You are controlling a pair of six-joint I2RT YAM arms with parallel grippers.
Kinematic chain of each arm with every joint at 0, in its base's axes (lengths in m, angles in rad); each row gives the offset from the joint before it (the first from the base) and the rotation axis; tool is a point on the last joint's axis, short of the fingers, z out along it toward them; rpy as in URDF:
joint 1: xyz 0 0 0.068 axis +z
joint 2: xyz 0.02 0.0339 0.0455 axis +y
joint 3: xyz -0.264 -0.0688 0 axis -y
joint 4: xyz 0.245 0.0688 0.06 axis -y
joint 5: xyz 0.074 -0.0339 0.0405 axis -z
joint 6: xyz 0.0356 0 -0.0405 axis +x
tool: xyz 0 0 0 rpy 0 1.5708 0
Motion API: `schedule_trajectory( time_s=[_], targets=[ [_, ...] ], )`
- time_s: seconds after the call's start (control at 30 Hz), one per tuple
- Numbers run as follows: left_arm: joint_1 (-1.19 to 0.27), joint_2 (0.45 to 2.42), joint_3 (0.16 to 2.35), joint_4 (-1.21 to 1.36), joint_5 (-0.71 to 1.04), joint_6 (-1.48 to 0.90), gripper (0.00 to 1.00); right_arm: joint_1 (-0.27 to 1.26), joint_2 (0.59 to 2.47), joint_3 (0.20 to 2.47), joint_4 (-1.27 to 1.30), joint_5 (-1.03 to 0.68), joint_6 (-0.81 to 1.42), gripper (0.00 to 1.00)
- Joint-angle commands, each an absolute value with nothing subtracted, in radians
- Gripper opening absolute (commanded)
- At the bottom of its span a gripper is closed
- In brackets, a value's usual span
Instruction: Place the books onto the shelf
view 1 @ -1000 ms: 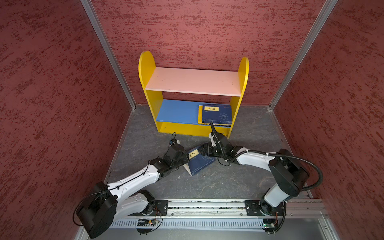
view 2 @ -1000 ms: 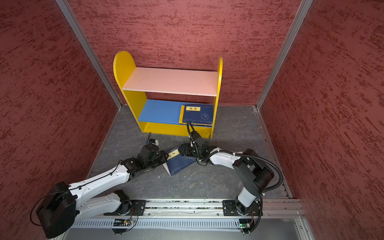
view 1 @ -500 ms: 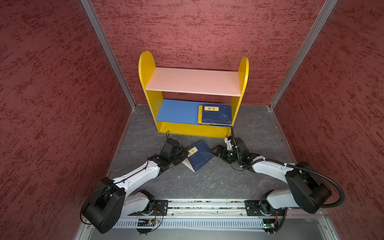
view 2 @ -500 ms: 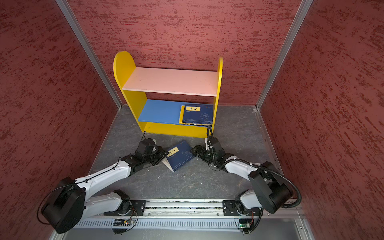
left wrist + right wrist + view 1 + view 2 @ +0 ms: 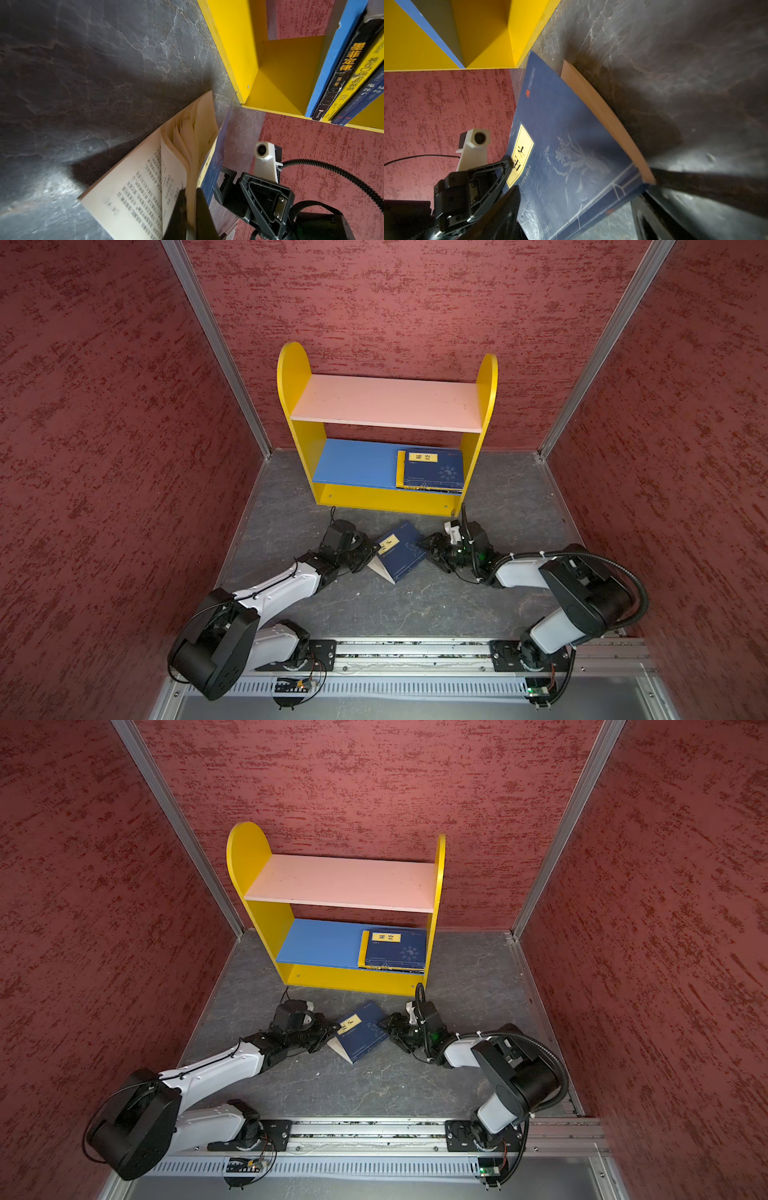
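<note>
The only book [image 5: 399, 553] off the shelf [image 5: 386, 499], a navy paperback with a yellow label, sits on the grey tabletop [image 5: 374, 605] at the centre of both top views, just in front of the shelf's base. It lies partly open rather than flat. The left gripper [image 5: 371, 554] is pressed together on the cover and a sheaf of pages at the label edge, holding them up so the leaves fan while the bottom pages rest on the tabletop. That lift probably exists to give a thin book an edge worth grabbing. The right gripper [image 5: 428, 549], on the book's right, has its jaws spread on either side of the opposite corner, not visibly clamped, likely ready to share the hold. The other books [image 5: 432, 470] lie stacked flat at the right end of the blue lower board [image 5: 353, 462], against the side panel.
</note>
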State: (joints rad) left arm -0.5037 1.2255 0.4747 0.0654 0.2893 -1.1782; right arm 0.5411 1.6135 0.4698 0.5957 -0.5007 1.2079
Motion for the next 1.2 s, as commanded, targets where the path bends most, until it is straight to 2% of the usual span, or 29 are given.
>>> schedule_trajectory(
  time_s=[0.0, 0.3, 0.43, 0.7, 0.93, 1.03, 1.17],
  targets=[
    [-0.494, 1.217, 0.463, 0.104, 0.319, -1.195, 0.00, 0.537, 1.658, 0.454, 0.769, -0.526, 1.282, 0.78],
    [-0.478, 1.233, 0.448, 0.094, 0.348, -1.181, 0.00, 0.537, 1.704, 0.443, 0.858, -0.510, 1.309, 0.43],
    [-0.468, 1.232, 0.449, 0.069, 0.343, -1.168, 0.03, 0.537, 1.679, 0.443, 0.813, -0.487, 1.291, 0.34],
    [-0.446, 1.239, 0.451, 0.051, 0.345, -1.155, 0.24, 0.537, 1.614, 0.463, 0.699, -0.448, 1.289, 0.23],
    [-0.440, 1.255, 0.451, 0.030, 0.338, -1.149, 0.58, 0.537, 1.510, 0.508, 0.493, -0.398, 1.219, 0.20],
    [-0.436, 1.246, 0.451, 0.011, 0.326, -1.141, 0.65, 0.537, 1.459, 0.530, 0.397, -0.379, 1.142, 0.20],
    [-0.418, 1.215, 0.451, -0.031, 0.307, -1.124, 0.70, 0.537, 1.361, 0.551, 0.310, -0.406, 1.043, 0.20]
  ],
)
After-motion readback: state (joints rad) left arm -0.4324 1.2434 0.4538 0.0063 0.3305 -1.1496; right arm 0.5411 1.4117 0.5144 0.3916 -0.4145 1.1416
